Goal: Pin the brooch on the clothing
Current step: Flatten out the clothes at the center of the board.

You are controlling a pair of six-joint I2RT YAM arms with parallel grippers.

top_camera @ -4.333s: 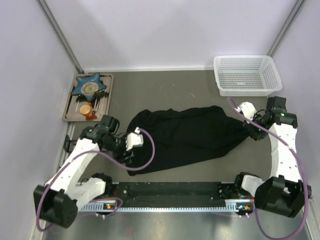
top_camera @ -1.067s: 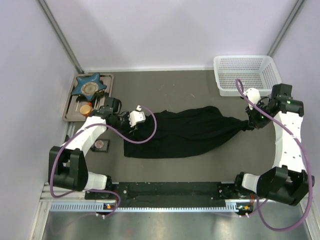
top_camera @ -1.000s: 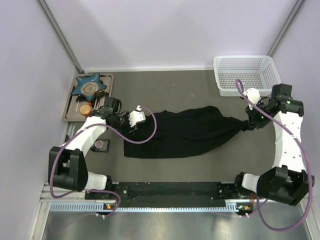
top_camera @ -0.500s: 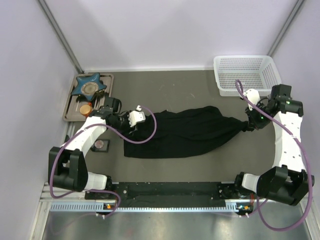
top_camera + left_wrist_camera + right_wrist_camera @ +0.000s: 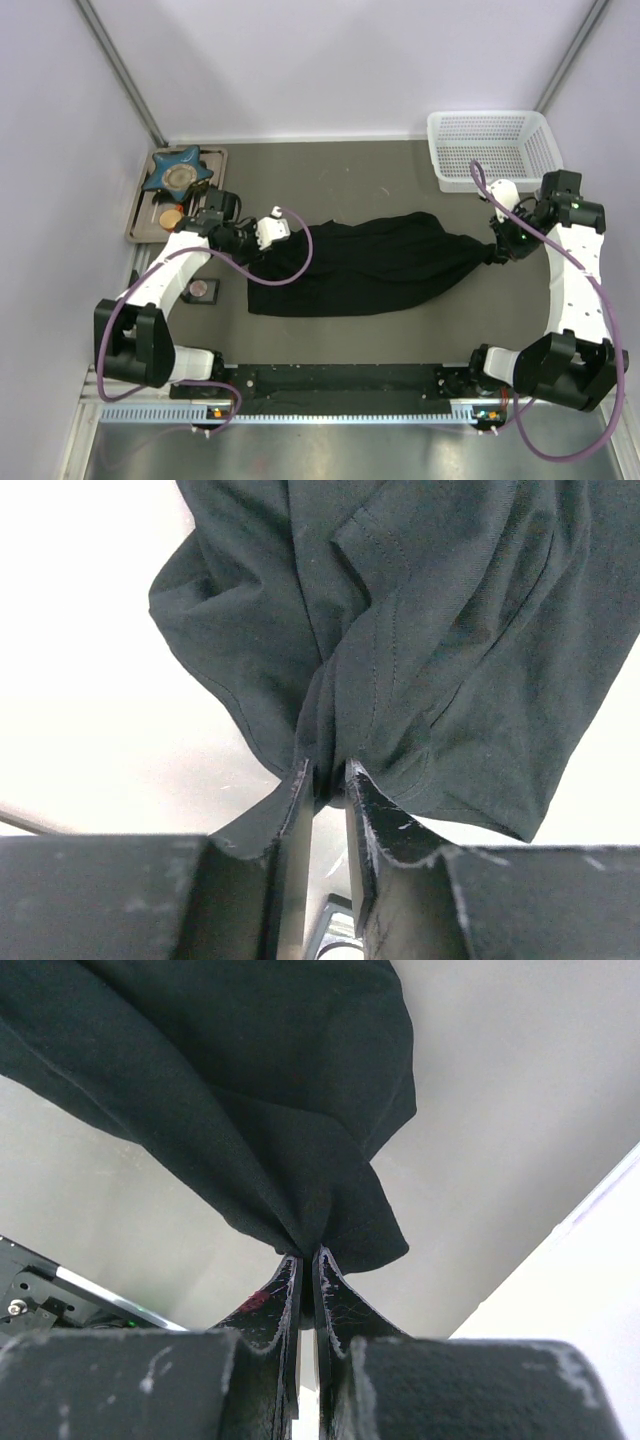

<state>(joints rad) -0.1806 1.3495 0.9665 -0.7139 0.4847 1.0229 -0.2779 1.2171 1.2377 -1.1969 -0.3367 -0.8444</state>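
Observation:
The clothing point(image 5: 370, 265) is a black shirt pulled into a long band across the table between my two grippers. My left gripper point(image 5: 263, 234) is shut on a fold at the shirt's left end point(image 5: 430, 610), with fabric pinched between the tips point(image 5: 328, 770). At the right end my right gripper point(image 5: 497, 250) is shut on a bunched corner point(image 5: 230, 1090), its jaws nearly touching point(image 5: 307, 1253). The brooch point(image 5: 199, 289), small, round and pale pink, rests on a black square box point(image 5: 210, 297) left of the shirt, below my left forearm.
A metal tray point(image 5: 210, 195) at the back left carries a blue star-shaped dish point(image 5: 178, 170) and a small orange piece point(image 5: 172, 213). A white mesh basket point(image 5: 493, 148) stands at the back right, close to my right arm.
The shirt was already drawn out lengthwise seconds ago and still is. In the last half second my left gripper closed on the fold and shifted slightly up and left.

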